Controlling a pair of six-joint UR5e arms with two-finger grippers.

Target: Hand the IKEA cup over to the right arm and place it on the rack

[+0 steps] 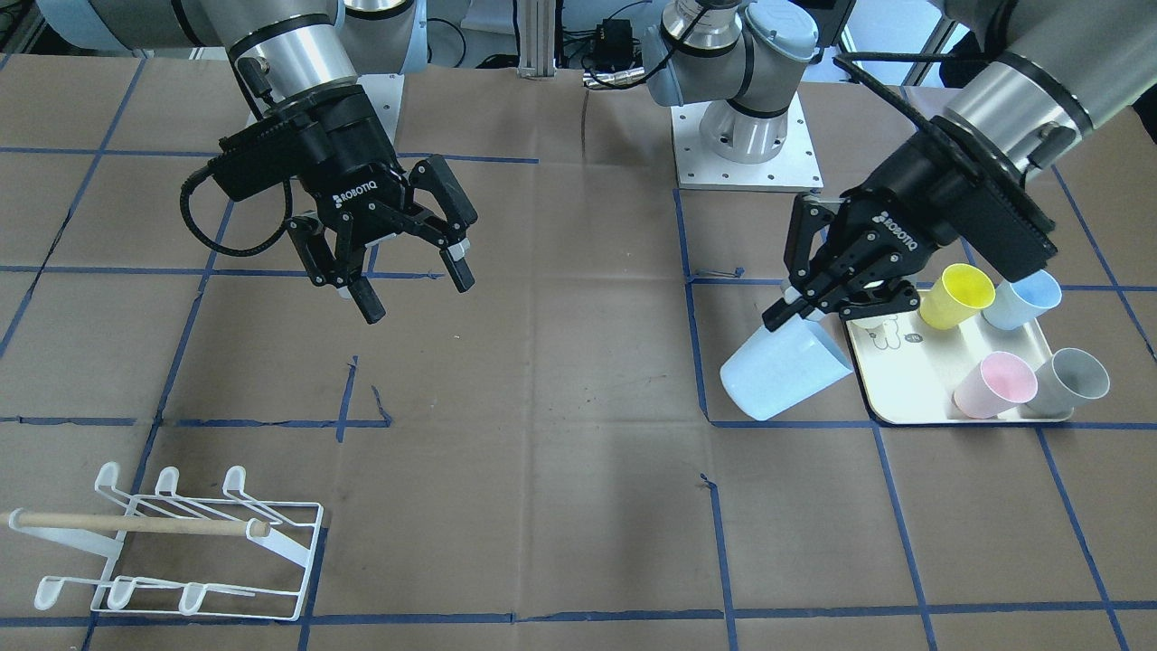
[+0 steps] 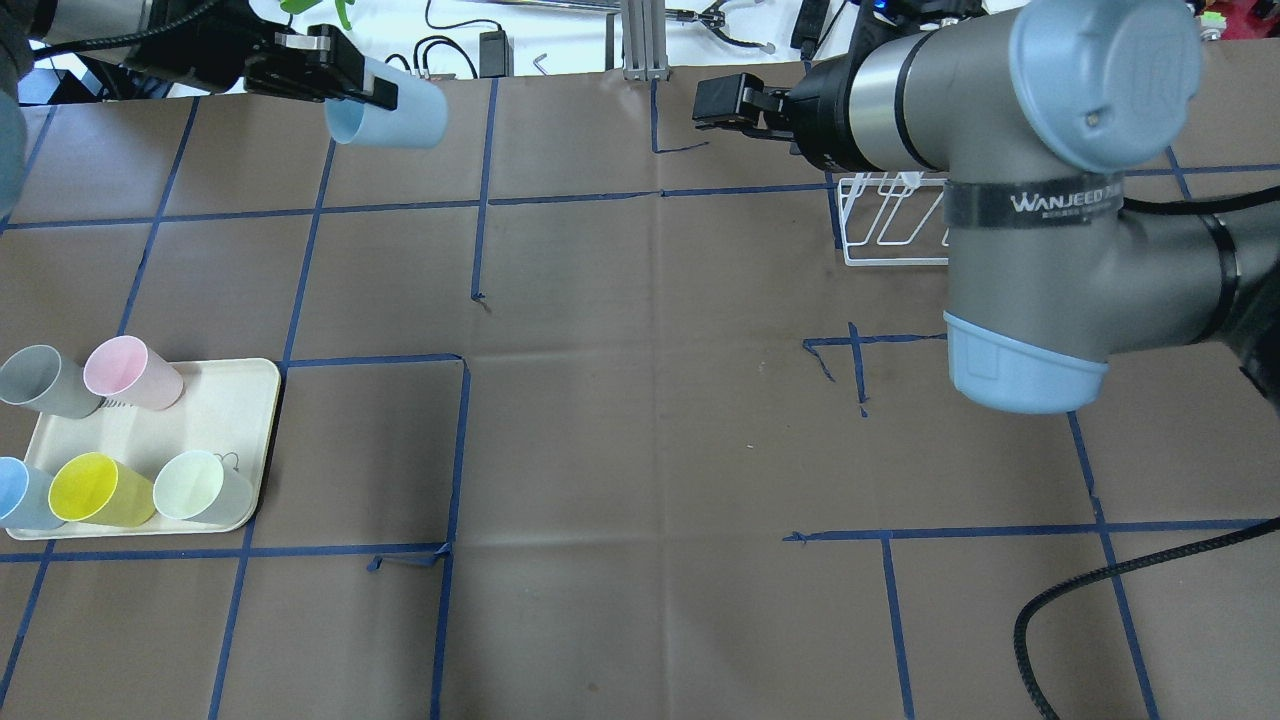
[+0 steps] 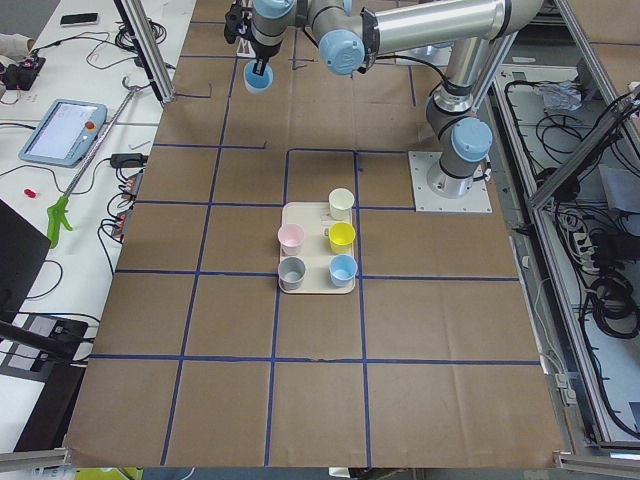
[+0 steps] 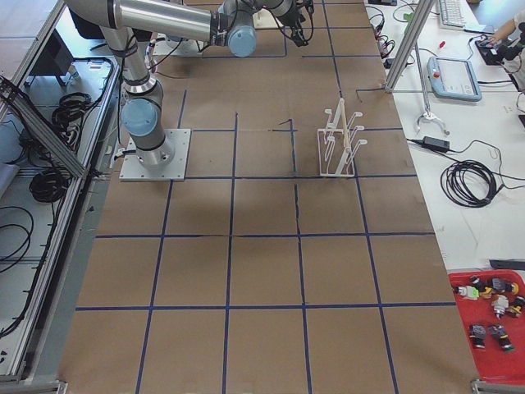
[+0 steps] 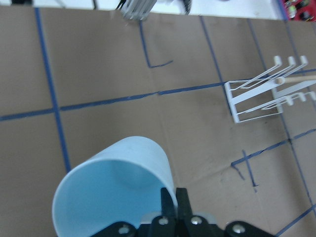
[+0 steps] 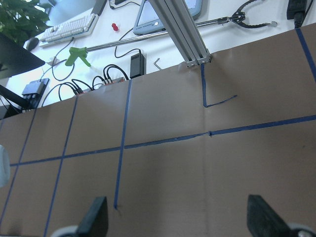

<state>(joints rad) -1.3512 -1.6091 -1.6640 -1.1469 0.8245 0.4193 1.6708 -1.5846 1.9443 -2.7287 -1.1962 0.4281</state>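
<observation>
Front-facing view first. My left tool is in the right half of the frame, pinched shut on the rim of the pale blue cup. The cup is tipped on its side, held high in the air, well away from the cream tray. On the tray I see a yellow cup, a blue one, a pink one and a grey one. My right tool hangs in the upper left, fingers spread wide, with nothing in them. The white rack sits at the lower left, well apart from the cup. I think that is why the cup must change arms: the rack is on the side of the right arm.

Overhead view: the cup is at the upper left, its bottom pointing toward the middle of the frame. I think I hold it by the rim so the rest sticks out free for the other tool to take. The right tool is at the top middle, well apart from the cup. The right arm hides part of the rack.

Exterior left view: the cup is tiny, at the top, far past the tray.

Exterior right view: the rack stands near the middle. The tools are too small to judge.

Left wrist view: two fingers squeeze the cup's wall. Its open mouth faces me. The rack is at the upper right.

Right wrist view: the fingertips sit far apart at the bottom. Only brown bench shows between them.
</observation>
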